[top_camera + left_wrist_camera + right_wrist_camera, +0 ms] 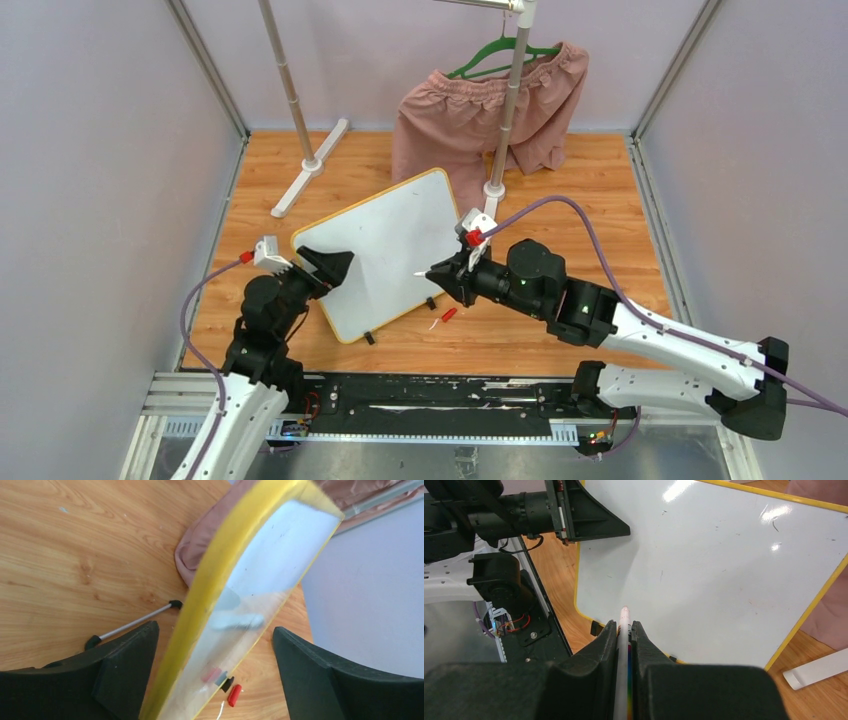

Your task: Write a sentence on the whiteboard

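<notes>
Right wrist view: right jaws pinch marker [625,617] near seemingly blank whiteboard [724,570], left jaws spread astride its edge; next, land the tip.

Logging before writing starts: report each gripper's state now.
Left gripper: open, straddling the whiteboard edge.
Right gripper: shut on the marker.

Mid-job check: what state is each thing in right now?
whiteboard: blank, no writing visible.
marker: uncapped, held in the right gripper, tip toward the whiteboard.
red cap: off, lying on the table.
left gripper: open, fingers either side of the whiteboard's edge.
right gripper: shut on the marker.
pink shorts: hanging on a green hanger.
</notes>
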Robot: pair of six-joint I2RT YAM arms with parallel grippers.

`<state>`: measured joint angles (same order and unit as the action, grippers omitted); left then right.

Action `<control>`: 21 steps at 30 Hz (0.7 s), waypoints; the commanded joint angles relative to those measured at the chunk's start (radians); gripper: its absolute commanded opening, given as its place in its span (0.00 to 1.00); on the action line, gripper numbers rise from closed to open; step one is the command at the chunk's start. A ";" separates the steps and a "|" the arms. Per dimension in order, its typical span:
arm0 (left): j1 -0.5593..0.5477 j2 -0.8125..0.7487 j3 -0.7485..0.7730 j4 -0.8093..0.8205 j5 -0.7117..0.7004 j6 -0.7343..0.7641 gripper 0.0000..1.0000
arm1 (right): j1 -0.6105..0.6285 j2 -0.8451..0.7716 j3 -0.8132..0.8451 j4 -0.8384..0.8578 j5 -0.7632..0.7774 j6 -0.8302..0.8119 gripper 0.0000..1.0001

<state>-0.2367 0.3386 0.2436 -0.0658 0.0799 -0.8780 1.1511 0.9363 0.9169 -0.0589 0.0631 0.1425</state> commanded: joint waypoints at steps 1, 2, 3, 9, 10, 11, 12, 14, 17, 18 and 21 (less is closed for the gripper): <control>0.004 -0.110 0.075 -0.184 -0.123 0.033 0.93 | 0.011 0.030 -0.006 0.051 0.021 -0.026 0.00; 0.004 -0.139 0.087 -0.225 -0.157 0.039 0.94 | 0.012 0.043 -0.003 0.066 0.018 -0.028 0.00; 0.003 -0.165 0.098 -0.262 -0.188 0.047 0.95 | 0.012 0.057 -0.001 0.085 0.018 -0.030 0.00; 0.004 -0.272 0.142 -0.414 -0.347 0.073 0.85 | 0.023 0.141 -0.016 0.251 0.016 -0.023 0.00; 0.004 -0.285 0.142 -0.424 -0.357 0.073 0.81 | 0.027 0.157 -0.019 0.286 0.022 -0.023 0.00; 0.004 -0.298 0.139 -0.436 -0.369 0.073 0.78 | 0.031 0.173 -0.018 0.313 0.027 -0.026 0.00; 0.004 -0.316 0.135 -0.449 -0.383 0.073 0.77 | 0.034 0.197 -0.010 0.336 0.032 -0.028 0.00; 0.004 -0.357 0.130 -0.457 -0.397 0.069 0.72 | 0.040 0.231 0.009 0.365 0.042 -0.038 0.00; 0.004 -0.376 0.146 -0.466 -0.431 0.076 0.68 | 0.048 0.258 0.027 0.389 0.053 -0.054 0.00; 0.004 -0.369 0.159 -0.476 -0.449 0.084 0.68 | 0.051 0.258 0.026 0.393 0.061 -0.060 0.00; 0.003 -0.349 0.199 -0.487 -0.488 0.116 0.78 | 0.056 0.238 0.002 0.404 0.076 -0.072 0.00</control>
<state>-0.2367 0.0105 0.3790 -0.5316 -0.3149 -0.8051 1.1873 1.2041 0.9096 0.2539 0.0959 0.1059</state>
